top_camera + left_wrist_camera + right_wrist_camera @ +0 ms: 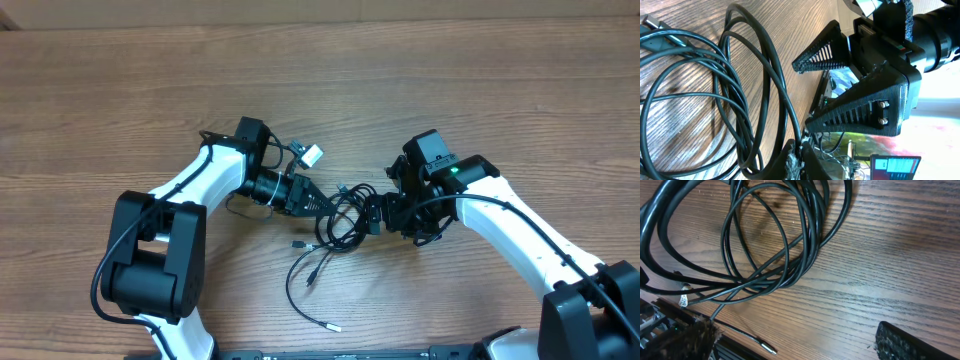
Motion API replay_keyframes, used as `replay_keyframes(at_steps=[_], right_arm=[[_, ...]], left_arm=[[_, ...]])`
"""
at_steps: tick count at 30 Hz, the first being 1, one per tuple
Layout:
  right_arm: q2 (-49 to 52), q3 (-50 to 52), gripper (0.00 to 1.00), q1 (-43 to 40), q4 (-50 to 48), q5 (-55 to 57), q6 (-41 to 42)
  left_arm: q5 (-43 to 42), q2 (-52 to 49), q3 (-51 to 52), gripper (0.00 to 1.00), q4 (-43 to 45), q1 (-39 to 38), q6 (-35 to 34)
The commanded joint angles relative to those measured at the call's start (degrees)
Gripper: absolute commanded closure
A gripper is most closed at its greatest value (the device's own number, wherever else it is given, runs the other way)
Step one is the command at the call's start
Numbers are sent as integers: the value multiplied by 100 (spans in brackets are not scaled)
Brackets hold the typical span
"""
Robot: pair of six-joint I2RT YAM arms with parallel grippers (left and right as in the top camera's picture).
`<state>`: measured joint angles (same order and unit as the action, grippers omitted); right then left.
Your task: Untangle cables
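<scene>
Loose ends: two thin black tails of the cables [345, 212] trail toward the front of the tabletop [480, 90], one of them silver-tipped.
Coil: the rest is in tangled loops, partly lifted off the tabletop, between the two claws.
Left claw [326, 206]: pressed fully closed, its tips pinching strands at the coil's left edge.
Right claw [370, 218]: spread wide and holding nothing, just beside the coil's right edge. Whether it touches the coil cannot be told.
</scene>
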<state>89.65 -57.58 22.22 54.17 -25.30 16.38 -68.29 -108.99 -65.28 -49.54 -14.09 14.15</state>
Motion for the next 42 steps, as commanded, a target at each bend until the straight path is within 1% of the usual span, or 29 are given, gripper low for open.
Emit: replay_keyframes(at_steps=[1, 42], right_arm=[[-4, 26, 0, 33, -15, -28, -37], [-4, 26, 0, 33, -15, -28, -37]], left_arm=[[-9, -42, 20, 96, 9, 59, 153], [140, -42, 20, 96, 33, 59, 153]])
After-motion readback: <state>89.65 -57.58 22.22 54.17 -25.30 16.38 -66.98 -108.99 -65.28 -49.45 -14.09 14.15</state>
